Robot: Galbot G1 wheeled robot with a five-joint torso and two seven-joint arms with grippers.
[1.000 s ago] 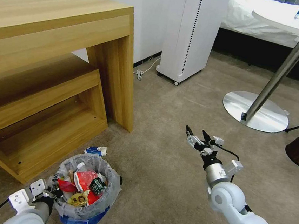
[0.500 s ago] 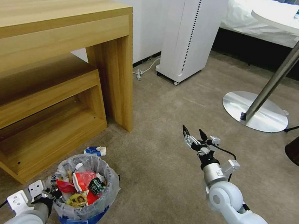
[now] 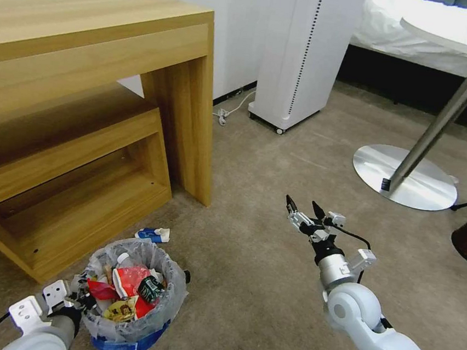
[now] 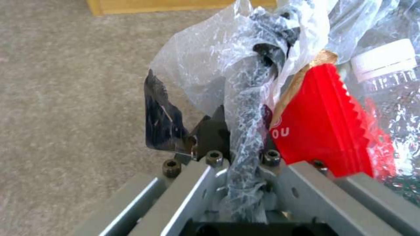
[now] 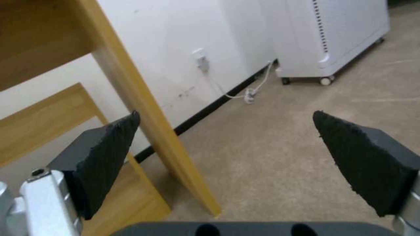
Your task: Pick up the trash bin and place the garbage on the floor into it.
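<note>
The left gripper (image 3: 83, 299) is sitting nearest the robot, at about seven o'clock in the head view, with its jaws pinching the dark rim and crinkly liner of the trash bin (image 3: 132, 297); the left wrist view is showing the plastic bunched between the fingers (image 4: 164, 123), beside a red wrapper (image 4: 324, 131) and a clear bottle (image 4: 385, 65) already inside. The bin is crammed with litter and appears to be held up by the left gripper. Just beyond the bin, at roughly twelve o'clock from its rim, a blue-white carton (image 3: 153, 235) is lying on the carpet, its long axis running left to right, close to the corner of the wooden desk (image 3: 86, 100). The right gripper (image 3: 303, 206) is hovering at mid-height, jaws spread wide and holding nothing. From that claw the carton is lying at about nine o'clock, well apart. The left arm is nearer but occupied, so the free right arm looks like the one to reach across
</note>
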